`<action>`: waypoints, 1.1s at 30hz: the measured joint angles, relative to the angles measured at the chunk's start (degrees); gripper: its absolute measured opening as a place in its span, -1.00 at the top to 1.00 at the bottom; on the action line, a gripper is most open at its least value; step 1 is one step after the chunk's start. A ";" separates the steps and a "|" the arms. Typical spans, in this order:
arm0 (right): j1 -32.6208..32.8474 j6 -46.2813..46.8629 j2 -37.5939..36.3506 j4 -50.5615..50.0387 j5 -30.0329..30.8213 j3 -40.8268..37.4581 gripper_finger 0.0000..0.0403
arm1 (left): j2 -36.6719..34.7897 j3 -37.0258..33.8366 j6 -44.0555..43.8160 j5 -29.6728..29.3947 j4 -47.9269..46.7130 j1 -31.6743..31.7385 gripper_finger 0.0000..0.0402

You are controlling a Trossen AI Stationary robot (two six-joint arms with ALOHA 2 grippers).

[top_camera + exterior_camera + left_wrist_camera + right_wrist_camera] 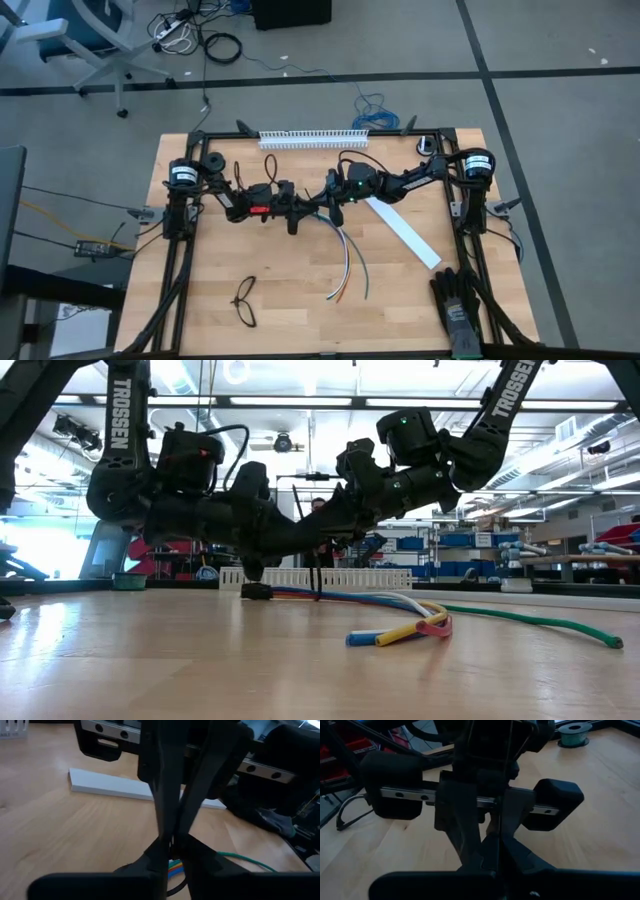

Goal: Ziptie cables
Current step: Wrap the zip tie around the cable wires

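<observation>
The cables (345, 262) lie on the wooden table at its middle, a loose bundle of white, blue, yellow, red and green wires (400, 622) joined at a dark end (257, 590). The ziptie (318, 578), a thin dark strip, rises upright from the bundle near that dark end. My left gripper (303, 208) and my right gripper (322, 204) meet tip to tip just above the bundle. Both are shut on the ziptie. My left gripper (172, 851) pinches the thin ziptie between its two fingertips, coming in nearly level from the table's left. The right gripper's fingers crowd the spot, so which part of the strip it has does not show. My right gripper (495, 851) pinches the ziptie (498, 827) between its fingertips, slanting slightly down from the table's right. The strip runs upright between the fingers, and its lower part reaches down to the cables on the table.
A wide flat white strip (402, 231) lies right of the cables. Black glasses (245, 301) lie near the front left. A white slotted duct (313, 138) runs along the far edge. A dark glove (455, 300) lies at the front right.
</observation>
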 joint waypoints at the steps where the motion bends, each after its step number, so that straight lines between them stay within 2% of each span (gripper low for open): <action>1: 0.00 0.00 0.00 0.02 -0.03 -0.01 1.00 | 0.00 0.00 0.00 0.06 -0.01 0.00 0.80; 4: 0.00 0.00 0.00 0.08 0.54 -0.01 1.00 | 0.00 0.00 0.00 0.05 -0.06 0.04 0.89; 23: -5.37 0.66 0.15 10.46 5.64 -0.16 1.00 | -0.11 0.07 -0.15 -0.52 -1.43 0.00 0.88; 29: -8.32 1.44 -0.36 18.21 10.01 0.38 1.00 | 0.22 -0.21 0.40 2.67 -6.43 -1.16 0.88; 31: -9.54 2.58 -0.28 19.65 9.71 0.31 1.00 | 0.04 -0.11 -0.34 2.66 -6.93 -1.49 0.87; 33: -10.53 4.10 -0.21 19.63 6.87 0.16 1.00 | 0.11 -0.11 0.34 1.09 -7.57 -2.30 0.87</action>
